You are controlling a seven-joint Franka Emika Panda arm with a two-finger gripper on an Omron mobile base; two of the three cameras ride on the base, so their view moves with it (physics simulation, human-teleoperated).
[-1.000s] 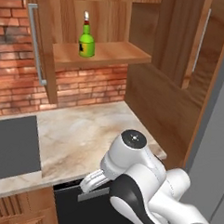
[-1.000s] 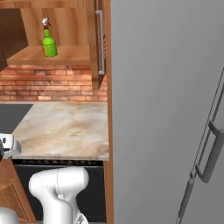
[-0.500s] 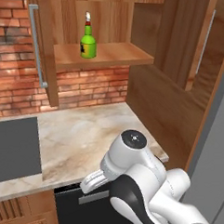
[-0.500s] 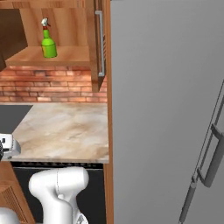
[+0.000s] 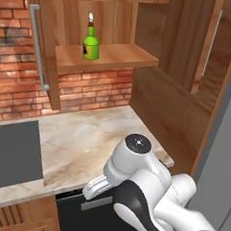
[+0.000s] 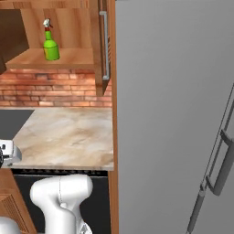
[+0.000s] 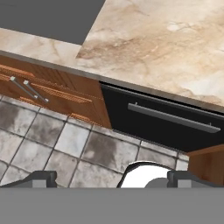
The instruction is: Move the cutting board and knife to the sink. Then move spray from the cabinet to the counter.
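Spray [image 5: 91, 41] stands upright on the brown wooden shelf of the open cabinet [image 5: 108, 57], upper middle of the left base view; upper left of the right base view. Counter [image 5: 87, 144] runs below it, mid-frame, with a dark grey surround [image 5: 12, 153] at its left edge. Gripper [image 7: 111, 179] at bottom of the hand view, fingers [image 7: 37, 178] wide apart, nothing between them, pointing at tiled floor [image 7: 57, 144] and a black appliance front [image 7: 162, 124] under the counter edge. Spray is well apart from the fingers, high above them.
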